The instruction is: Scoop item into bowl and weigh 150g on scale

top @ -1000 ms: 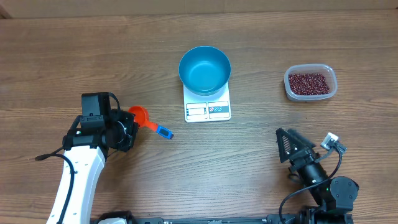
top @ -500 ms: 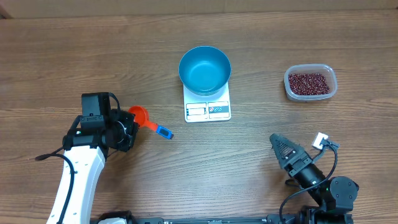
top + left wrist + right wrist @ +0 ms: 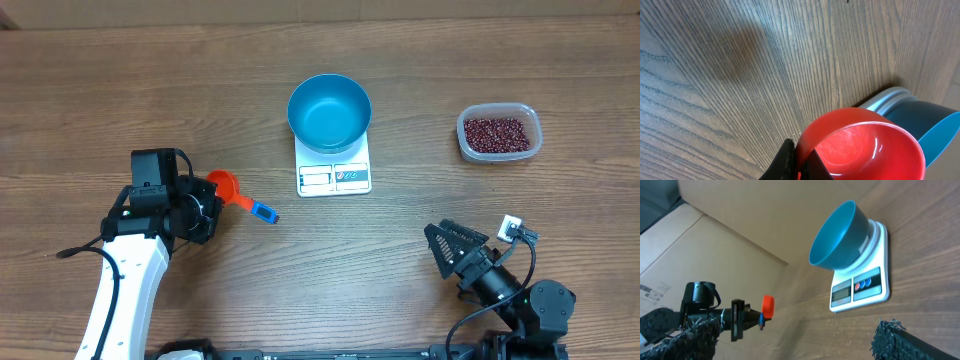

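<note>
On the brown wood table (image 3: 150, 90), the blue bowl (image 3: 329, 112) sits on the white scale (image 3: 334, 178) toward the far edge, the beans (image 3: 494, 132) lie in a clear tub (image 3: 534, 146) nearer the right edge (cardboard (image 3: 670, 240) stands behind), the left gripper (image 3: 207, 197) pinches the red scoop (image 3: 222, 184) tight, and the right gripper (image 3: 455, 250) has its fingers wide apart, holding nothing.

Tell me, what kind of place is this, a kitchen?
Probably a robotics lab bench, not a kitchen: the left arm and right arm sit at a wooden table, cardboard panels stand beyond it, and a blue bowl sits on a small scale.
</note>
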